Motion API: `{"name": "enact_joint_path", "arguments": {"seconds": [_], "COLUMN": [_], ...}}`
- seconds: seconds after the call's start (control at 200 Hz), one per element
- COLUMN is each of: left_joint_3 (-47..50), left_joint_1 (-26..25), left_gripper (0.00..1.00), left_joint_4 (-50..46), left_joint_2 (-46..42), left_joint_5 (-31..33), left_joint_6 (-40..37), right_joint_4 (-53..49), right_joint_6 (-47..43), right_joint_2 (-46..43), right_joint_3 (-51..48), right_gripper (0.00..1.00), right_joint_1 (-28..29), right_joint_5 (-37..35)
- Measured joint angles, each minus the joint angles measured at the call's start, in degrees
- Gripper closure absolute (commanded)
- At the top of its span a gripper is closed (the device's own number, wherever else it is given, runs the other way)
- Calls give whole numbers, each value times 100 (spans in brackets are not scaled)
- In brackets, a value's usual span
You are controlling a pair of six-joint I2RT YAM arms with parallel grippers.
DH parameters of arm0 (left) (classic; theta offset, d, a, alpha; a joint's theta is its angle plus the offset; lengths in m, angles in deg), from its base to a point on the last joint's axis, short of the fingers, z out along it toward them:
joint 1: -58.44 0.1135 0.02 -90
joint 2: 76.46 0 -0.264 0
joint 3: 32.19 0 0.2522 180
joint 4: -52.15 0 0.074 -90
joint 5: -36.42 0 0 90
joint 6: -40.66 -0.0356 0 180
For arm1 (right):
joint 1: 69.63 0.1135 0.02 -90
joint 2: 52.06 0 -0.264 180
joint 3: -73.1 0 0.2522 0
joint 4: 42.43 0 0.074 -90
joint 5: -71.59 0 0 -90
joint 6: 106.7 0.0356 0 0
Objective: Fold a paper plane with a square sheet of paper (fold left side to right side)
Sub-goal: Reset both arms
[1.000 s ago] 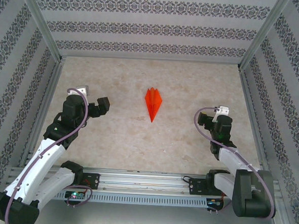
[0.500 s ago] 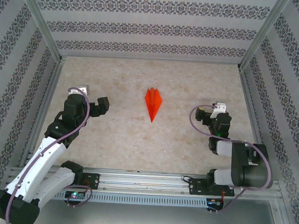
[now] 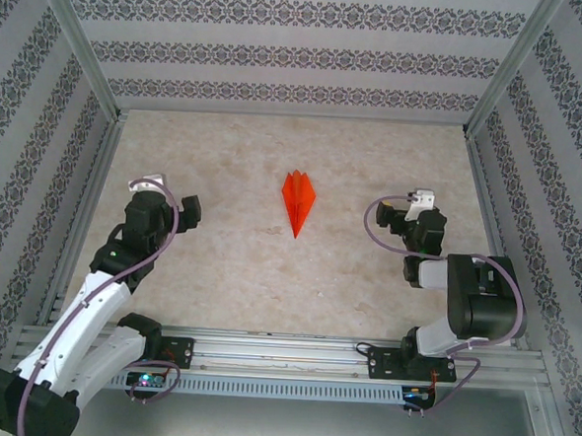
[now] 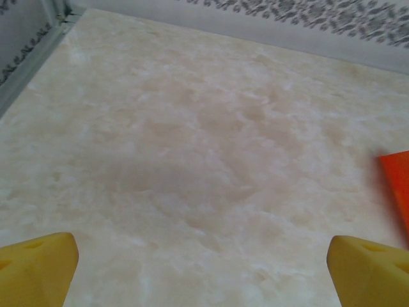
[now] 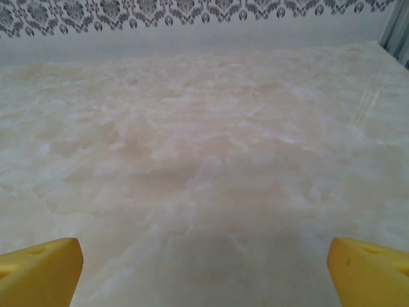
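Nearest the bases, both arms have shifted a little to the left within the last second. The right arm has folded tightly over its base, and the left has eased toward its own side. The left gripper (image 3: 185,212) stands with its yellow fingers (image 4: 38,265) spread wide and nothing between them. The right gripper (image 3: 387,226) is likewise spread and empty, looking out over bare worktop (image 3: 219,263). Farther out, between the two grippers and well apart from both, the paper plane (image 3: 298,201) lies flat, a narrow orange-red dart with its tip toward the arms. It has not shifted. This shift with spread fingers suggests the folding is finished and the arms are going to rest. No container takes part: the plane lies straight on the worktop. Beyond it, the patterned back wall (image 3: 301,60) closes the cell.
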Motion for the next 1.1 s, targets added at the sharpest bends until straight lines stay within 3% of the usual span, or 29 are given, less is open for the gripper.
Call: {"name": "enact_joint_path", "arguments": {"seconds": [0.225,0.465,0.854,1.104], "left_joint_3": [1161,1613,2142,2149], "left_joint_1": [140,361,511,629], "left_gripper": [0,0,0,0], "left_joint_4": [1381,2879,5674,6773], "left_joint_2": [326,1082,2638,3410], "left_joint_5": [599,688,-251,-758], "left_joint_6": [-590,-1069,-1639,-2022], "right_joint_4": [-44,-46,-48,-48], "right_joint_6": [-9,-9,-11,-28], "right_joint_2": [0,0,0,0], "right_joint_3": [42,42,42,42], "right_gripper": [2,2,2,2], "right_joint_1": [37,37,59,66], "right_joint_5": [-131,-173,-190,-195]}}
